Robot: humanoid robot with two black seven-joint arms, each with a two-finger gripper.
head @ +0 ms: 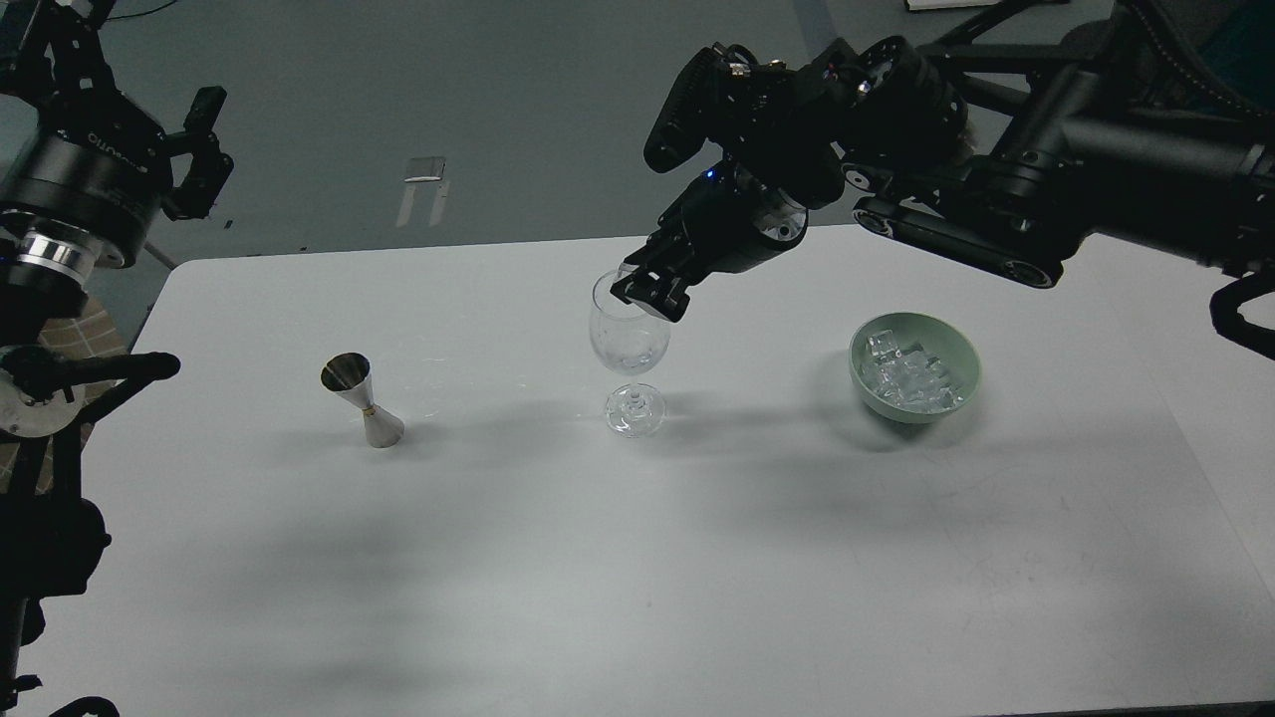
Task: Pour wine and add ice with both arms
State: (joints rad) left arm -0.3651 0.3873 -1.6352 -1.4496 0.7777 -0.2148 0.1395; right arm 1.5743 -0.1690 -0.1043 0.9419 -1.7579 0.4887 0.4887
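Observation:
A clear wine glass (630, 339) stands upright mid-table, with faint glassy glints low in its bowl. My right gripper (645, 292) reaches down from the upper right, and its tips are at the glass's rim, just over the bowl. Its fingers are close together on a small clear ice cube that shows only as a whitish glint. A green bowl (961, 351) to the right holds several ice cubes (904, 375). A steel jigger (363, 398) stands to the left of the glass. My left gripper (202, 147) is raised at the far left beyond the table, open and empty.
The white table (637, 558) has its back edge just behind the glass. My right arm's thick links (956, 229) hang above the back right of the table, over the bowl. Parts of my left arm (60, 378) overhang the left edge.

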